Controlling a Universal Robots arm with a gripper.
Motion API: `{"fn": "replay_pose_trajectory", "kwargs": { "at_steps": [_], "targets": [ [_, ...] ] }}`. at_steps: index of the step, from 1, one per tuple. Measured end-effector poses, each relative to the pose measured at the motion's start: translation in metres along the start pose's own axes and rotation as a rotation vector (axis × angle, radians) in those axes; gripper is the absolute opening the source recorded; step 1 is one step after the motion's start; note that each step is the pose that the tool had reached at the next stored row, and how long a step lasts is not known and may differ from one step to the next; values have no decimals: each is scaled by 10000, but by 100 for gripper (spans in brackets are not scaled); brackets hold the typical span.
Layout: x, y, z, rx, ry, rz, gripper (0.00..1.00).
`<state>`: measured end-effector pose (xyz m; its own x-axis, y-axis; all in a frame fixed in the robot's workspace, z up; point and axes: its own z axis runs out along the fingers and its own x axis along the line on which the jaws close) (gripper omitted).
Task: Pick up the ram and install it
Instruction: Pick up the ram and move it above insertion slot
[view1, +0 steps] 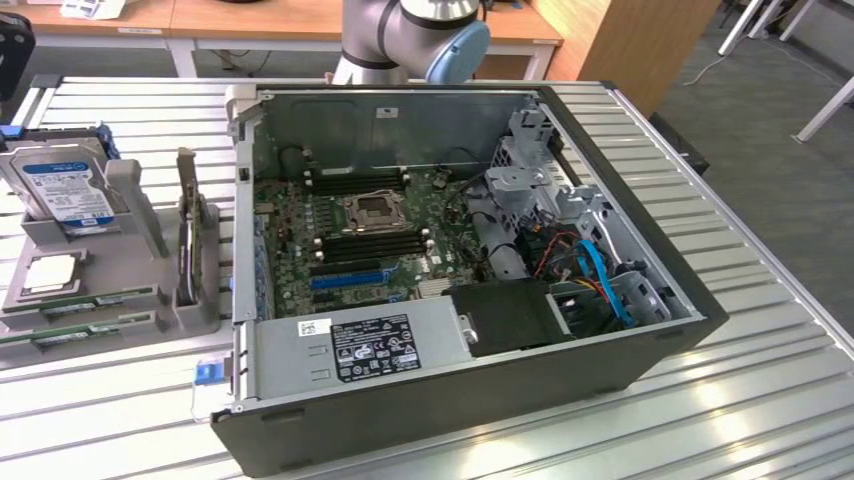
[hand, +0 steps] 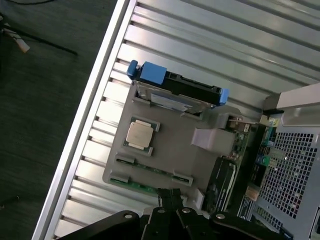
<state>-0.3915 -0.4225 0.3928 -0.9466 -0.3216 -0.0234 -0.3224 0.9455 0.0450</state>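
Ram (hand: 141, 186) in the grey holder (hand: 175, 145), just beside the closed tool (hand: 171, 196).

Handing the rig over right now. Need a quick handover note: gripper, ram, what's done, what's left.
Gripper: shut, holding nothing, over the ram end of the grey holder.
Ram: two green sticks stand on edge in the holder, beside the CPU. The holder stands to the exterior view's left of the open PC case.
Memory slots: black, on the board inside the case, look empty.
Done: nothing that shows; the ram is not picked up.
Left: the pick and the install.
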Motion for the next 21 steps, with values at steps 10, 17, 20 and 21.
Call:
{"fn": "replay_pose_trajectory", "kwargs": {
  "at_steps": [10, 17, 20, 21],
  "targets": [
    [0, 0, 0, -36, 69, -1532, 10],
    [0, 0, 0, -63, 121, -2681, 10],
    [0, 0, 0, -74, 144, -3171, 10],
    [0, 0, 0, -78, 150, -3335, 10]
  ]
}}
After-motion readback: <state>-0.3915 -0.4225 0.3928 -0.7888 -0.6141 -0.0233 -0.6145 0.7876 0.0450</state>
